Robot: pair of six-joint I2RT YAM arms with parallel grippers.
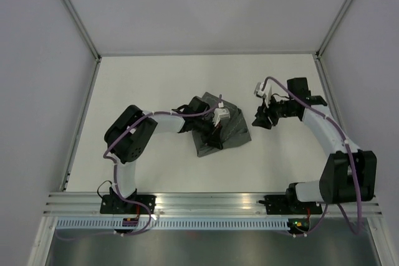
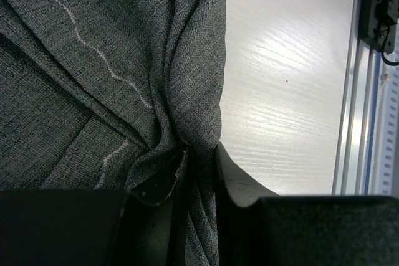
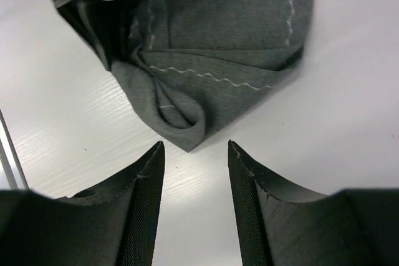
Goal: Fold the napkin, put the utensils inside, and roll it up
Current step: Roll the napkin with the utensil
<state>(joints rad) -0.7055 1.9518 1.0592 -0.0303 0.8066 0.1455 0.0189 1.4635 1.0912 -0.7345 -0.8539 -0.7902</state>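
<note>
The left pincer (image 2: 187, 169) is clamped tight on a bunched fold of the napkin (image 2: 93, 79), and the cloth gathers into deep creases where the fingers meet it. The right pincer (image 3: 193, 151) has its jaws parted and holds nothing. It hovers just short of the napkin's rounded, folded corner, on the side toward the right edge of the worktop (image 3: 349, 123). The napkin, dark grey with a pale wavy stitch line, lies crumpled around the middle of the worktop, well apart from every edge.
</note>
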